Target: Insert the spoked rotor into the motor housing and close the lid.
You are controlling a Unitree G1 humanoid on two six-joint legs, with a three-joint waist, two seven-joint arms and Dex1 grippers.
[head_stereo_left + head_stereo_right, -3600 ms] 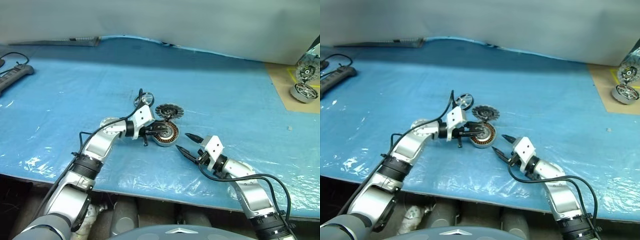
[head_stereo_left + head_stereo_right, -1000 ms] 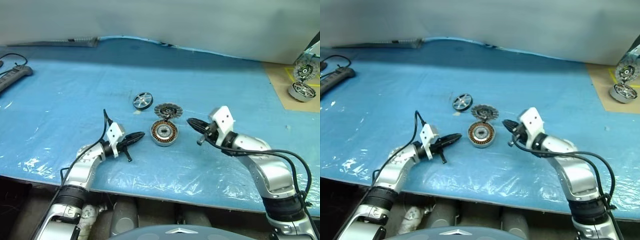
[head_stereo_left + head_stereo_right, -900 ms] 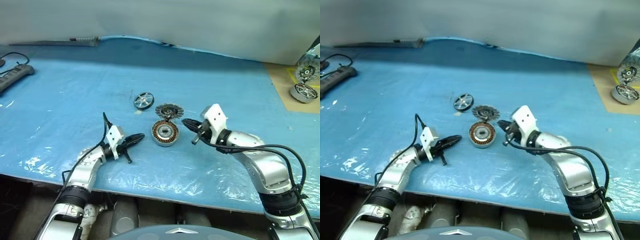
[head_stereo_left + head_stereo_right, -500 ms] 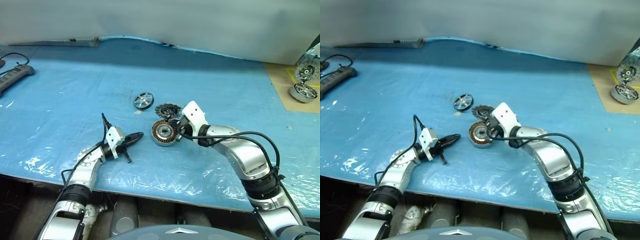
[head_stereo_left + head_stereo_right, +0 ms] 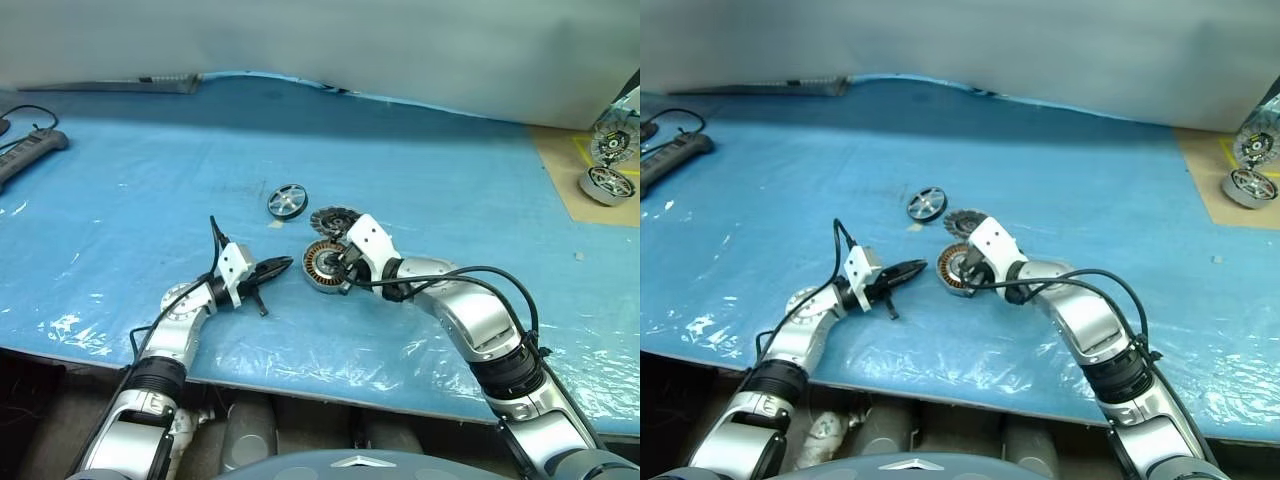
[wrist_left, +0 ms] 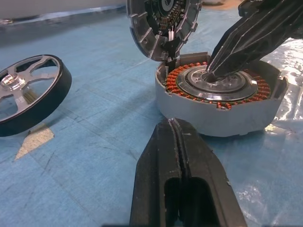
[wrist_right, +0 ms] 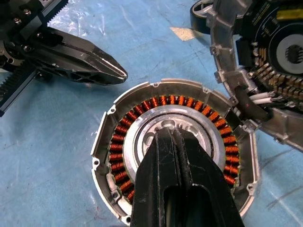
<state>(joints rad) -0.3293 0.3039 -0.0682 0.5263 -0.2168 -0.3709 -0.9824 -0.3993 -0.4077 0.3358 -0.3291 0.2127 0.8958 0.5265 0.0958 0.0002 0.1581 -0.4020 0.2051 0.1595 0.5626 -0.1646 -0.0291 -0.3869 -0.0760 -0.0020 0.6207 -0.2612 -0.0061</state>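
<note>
The motor housing [image 5: 316, 266], a grey cup with copper windings [image 7: 120, 142], lies mid-table on the blue sheet. My right gripper [image 7: 168, 136] is shut, its tip pressed into the housing's silver centre hub. The lid [image 5: 335, 219] stands tilted against the housing's far rim, joined to it by wires [image 7: 258, 101]. The spoked rotor [image 5: 287, 200] lies tilted, apart, beyond and to the left. My left gripper [image 5: 283, 265] is shut and holds nothing, pointing at the housing [image 6: 189, 111] from its left, a short gap away.
A power strip [image 5: 30, 150] lies at the far left and a dark bar [image 5: 110, 83] along the back edge. One silver motor with its lid open stands on a tan board at the far right. The table's front edge runs just below both arms.
My right gripper swung left from beside the housing onto its centre hub. The left gripper has moved left and down, and the parts lie where they were.
</note>
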